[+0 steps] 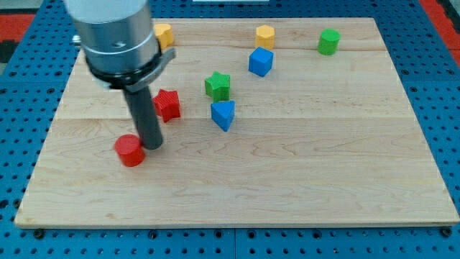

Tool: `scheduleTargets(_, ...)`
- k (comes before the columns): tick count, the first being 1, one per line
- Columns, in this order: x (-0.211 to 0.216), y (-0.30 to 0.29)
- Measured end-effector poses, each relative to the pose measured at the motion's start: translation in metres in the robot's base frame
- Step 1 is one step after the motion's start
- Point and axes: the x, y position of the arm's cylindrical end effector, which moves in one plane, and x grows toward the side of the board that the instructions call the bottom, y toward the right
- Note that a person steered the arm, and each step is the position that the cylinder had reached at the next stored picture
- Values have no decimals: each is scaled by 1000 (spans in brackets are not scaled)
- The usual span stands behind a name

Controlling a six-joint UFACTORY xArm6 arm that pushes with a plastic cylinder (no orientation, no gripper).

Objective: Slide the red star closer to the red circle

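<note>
The red star (168,104) lies on the wooden board at the view's left of centre. The red circle (130,150) lies below it and further to the view's left. My tip (153,147) rests on the board just right of the red circle, close to or touching it, and below the red star. The dark rod rises from the tip and passes along the star's left side, hiding part of it.
A green star (217,85) and a blue triangle block (223,114) lie right of the red star. A blue cube (261,62), a yellow hexagon (265,35), a green block (329,41) and a partly hidden yellow block (164,33) lie near the view's top.
</note>
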Motion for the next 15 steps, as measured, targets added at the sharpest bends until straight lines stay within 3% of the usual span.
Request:
scheduleTargets(2,34,-51)
scheduleTargets(3,1,32)
scheduleTargets(5,-106,52)
scheduleTargets(6,-130,54)
scheduleTargets(7,-138,-10)
scheduleTargets(8,-103,-7)
scheduleTargets(9,-143,20)
scheduleTargets(10,-97,45)
scheduleTargets(11,-44,17)
scheduleTargets(13,-88,14)
scheduleTargets(14,-75,-59)
scheduleTargets(15,-23,-66)
